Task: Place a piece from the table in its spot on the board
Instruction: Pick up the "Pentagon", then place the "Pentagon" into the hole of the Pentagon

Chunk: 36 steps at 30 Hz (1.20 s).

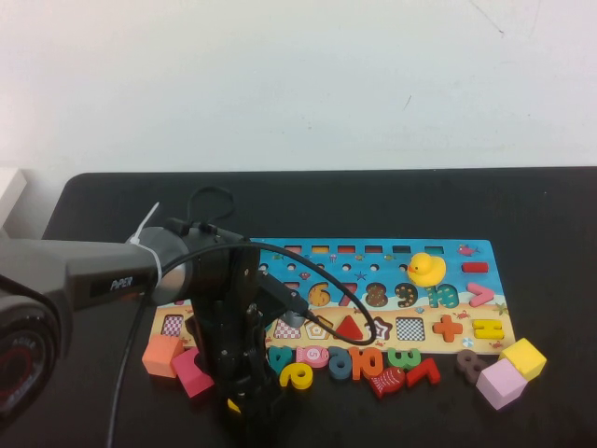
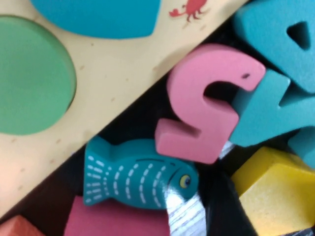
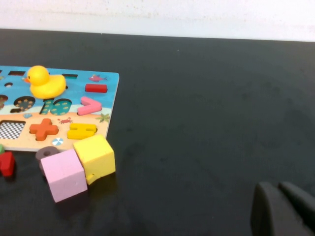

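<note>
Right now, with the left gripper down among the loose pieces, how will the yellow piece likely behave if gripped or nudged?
The yellow piece looks rigid and flat-faced, so it should probably slide rather than roll. The pink number piece lies close beside it, so a nudge may shift neighbours. The left gripper hangs right by it. The right gripper sits high over the table, far off.

Even, bright diffuse light, overhead view slightly washed out. Left wrist view soft, close-range blur; specular glare on left gripper (image 2: 184, 211) finger bottom centre. Right wrist view sharp; cubes cast faint shadows.
</note>
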Available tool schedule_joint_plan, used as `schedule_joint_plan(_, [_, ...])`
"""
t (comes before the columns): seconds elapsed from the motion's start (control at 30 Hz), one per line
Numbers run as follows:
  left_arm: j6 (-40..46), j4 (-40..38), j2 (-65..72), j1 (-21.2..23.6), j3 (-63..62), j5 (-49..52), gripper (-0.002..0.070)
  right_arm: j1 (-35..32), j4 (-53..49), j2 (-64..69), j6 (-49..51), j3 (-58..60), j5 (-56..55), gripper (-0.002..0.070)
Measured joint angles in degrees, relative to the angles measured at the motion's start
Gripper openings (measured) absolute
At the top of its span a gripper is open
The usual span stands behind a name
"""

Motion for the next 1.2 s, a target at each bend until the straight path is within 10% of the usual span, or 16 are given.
schedule_joint_plan(1.2, [7.2, -5.8, -3.6, 0.0, -16.9, 6.0, 0.0310, 0.0, 0.0, 0.0, 0.1, 0.0, 0.0, 0.0019])
